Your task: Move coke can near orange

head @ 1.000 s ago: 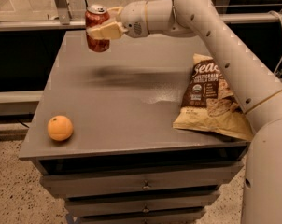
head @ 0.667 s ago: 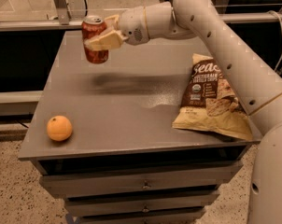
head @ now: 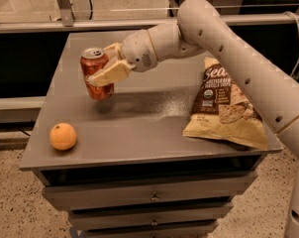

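The red coke can [head: 96, 72] with a silver top is held upright, just above the grey table top [head: 149, 118], left of its middle. My gripper [head: 103, 68] is shut on the coke can, its tan fingers [head: 109, 74] clamping the can's side from the right. The orange [head: 63, 136] rests on the table near the front left corner, below and to the left of the can, with a clear gap between them.
A brown and tan chip bag [head: 224, 106] lies on the right side of the table. My white arm [head: 228, 48] reaches in from the right over it. Drawers [head: 149, 197] sit under the table top. A metal rail [head: 90, 24] runs behind.
The gripper has carried the coke can forward and down, from above the table's far left edge toward the orange. The orange and the chip bag have not moved.
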Tool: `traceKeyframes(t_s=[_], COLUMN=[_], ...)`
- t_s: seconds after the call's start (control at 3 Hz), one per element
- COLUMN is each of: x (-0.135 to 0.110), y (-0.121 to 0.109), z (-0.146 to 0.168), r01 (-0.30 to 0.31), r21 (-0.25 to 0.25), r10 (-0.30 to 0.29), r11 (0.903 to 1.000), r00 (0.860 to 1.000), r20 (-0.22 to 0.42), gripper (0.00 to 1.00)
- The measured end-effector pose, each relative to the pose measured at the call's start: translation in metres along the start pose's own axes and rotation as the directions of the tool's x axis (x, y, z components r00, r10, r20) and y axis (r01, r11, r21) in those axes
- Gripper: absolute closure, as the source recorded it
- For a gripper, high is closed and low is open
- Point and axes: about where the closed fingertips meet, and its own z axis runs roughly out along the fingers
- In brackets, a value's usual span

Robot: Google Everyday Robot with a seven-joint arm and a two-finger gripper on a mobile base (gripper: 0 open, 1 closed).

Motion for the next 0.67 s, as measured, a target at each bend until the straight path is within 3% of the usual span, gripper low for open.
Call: traceKeyframes(t_s=[0.33, 0.67], x=[0.009, 0.013], y=[0.023, 0.041], z=[0.007, 0.013], r01=[0.016, 0.037], r21=[-0.054, -0.09], r10=[-0.017, -0.039], r11=[0.9984, 0.9952], r00=[1.0, 0.999], r20=[-0.021, -0.018], gripper=[1.0, 0.84])
